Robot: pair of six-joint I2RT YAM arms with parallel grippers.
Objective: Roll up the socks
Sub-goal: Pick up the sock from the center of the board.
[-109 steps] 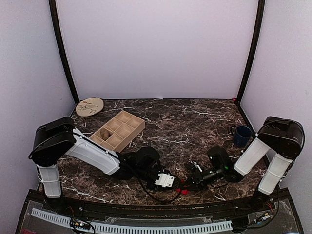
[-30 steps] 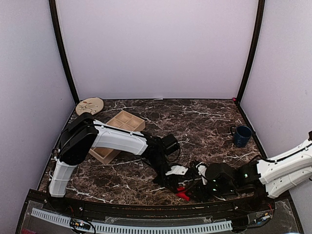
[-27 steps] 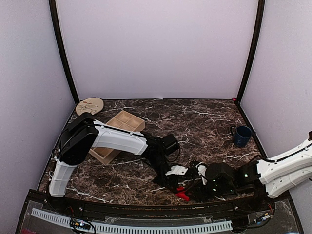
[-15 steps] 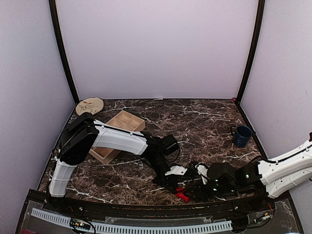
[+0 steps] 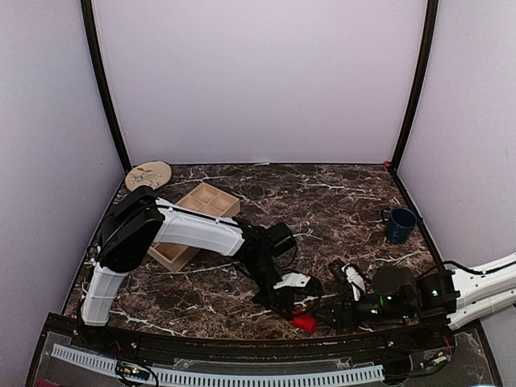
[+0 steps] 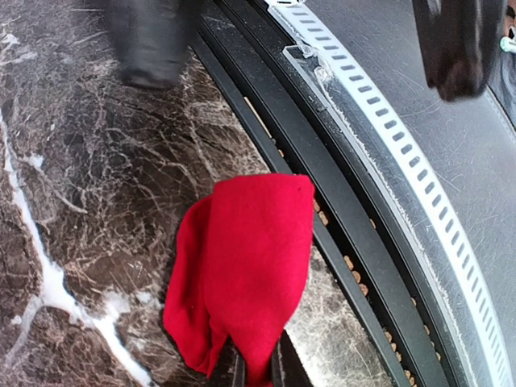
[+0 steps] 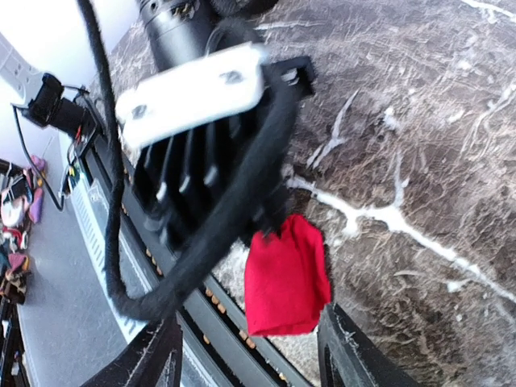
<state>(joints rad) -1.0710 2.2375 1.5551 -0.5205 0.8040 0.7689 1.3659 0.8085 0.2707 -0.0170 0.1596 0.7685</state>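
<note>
One red sock [image 6: 242, 266] pinched by left end effector [image 6: 258, 372].

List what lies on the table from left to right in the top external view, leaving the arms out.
Going rightward: round plate → wooden tray → red sock → blue mug.

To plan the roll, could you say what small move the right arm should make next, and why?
Probably ease the open right end effector forward to pinch the free end of the red sock, hanging from the shut left end effector.
</note>
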